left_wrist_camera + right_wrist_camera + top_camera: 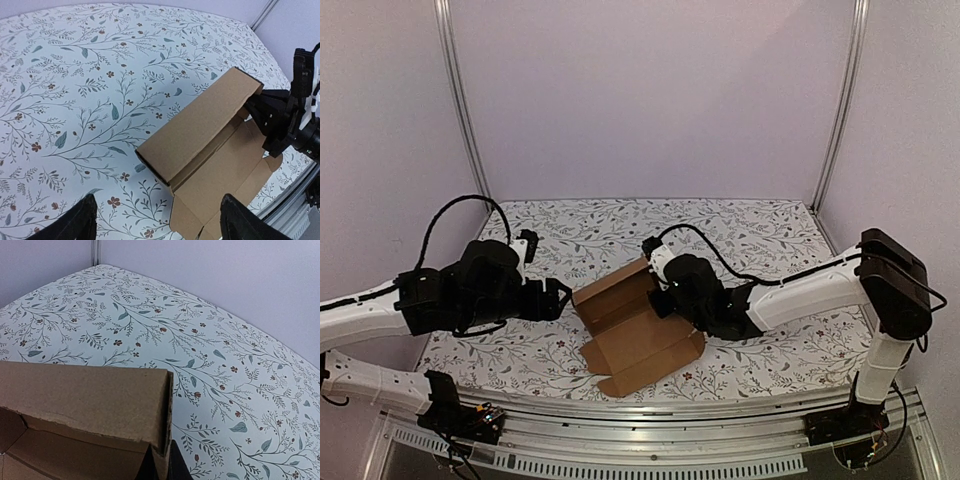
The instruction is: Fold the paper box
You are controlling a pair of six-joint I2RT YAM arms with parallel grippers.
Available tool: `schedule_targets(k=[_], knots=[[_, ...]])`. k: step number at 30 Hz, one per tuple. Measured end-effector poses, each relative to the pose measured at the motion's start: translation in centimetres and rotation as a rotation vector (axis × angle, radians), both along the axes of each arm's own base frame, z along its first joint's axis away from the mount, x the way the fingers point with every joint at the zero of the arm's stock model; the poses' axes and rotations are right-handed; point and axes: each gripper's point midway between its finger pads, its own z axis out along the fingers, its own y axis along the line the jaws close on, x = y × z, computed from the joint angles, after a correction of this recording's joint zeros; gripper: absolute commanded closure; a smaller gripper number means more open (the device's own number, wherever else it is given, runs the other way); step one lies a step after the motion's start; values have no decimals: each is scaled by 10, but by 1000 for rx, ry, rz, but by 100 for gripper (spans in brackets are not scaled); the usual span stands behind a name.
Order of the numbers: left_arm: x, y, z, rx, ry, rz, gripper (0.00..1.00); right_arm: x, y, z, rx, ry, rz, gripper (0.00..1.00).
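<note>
Paper box (635, 335) lies partly formed on the floral tablecloth (750, 230). One long wall is rolled over into a raised double fold. The remaining brown panel and its end flaps lie flat beside that fold, on the side towards the arm bases. The right gripper (662, 288) sits at one end of the raised fold, its fingers pressed together on the cardboard edge. Its wrist view shows the wall's thickness caught between the two dark tips. The left gripper (560, 297) has its fingers spread wide. The paper box lies just ahead of them, with the fold's open end facing the gap, and the pictures show no contact. The single pinch at the far end looks like the only thing keeping the fold in shape, so the risks appear to start there. If the spread fingers push into the near end off-centre, the light carton could pivot about the right gripper's pinch or slide across the cloth. A hard closure on the hollow fold could crush it. A slipping pinch could let the stiff cardboard spring open again.
</note>
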Motion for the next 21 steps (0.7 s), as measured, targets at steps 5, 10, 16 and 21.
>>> schedule_targets(k=[5,10,16,21], knots=[[1,-6,19,10,-39,-51,17,4,9,-6,57,85,145,100],[9,-18,23,28,-58,-102,20,-3,24,-5,113,140,313,100],[28,-42,8,56,-41,-147,34,-14,43,-4,169,142,470,100],[44,-60,-2,62,-35,-173,51,-21,46,-32,184,142,520,100]])
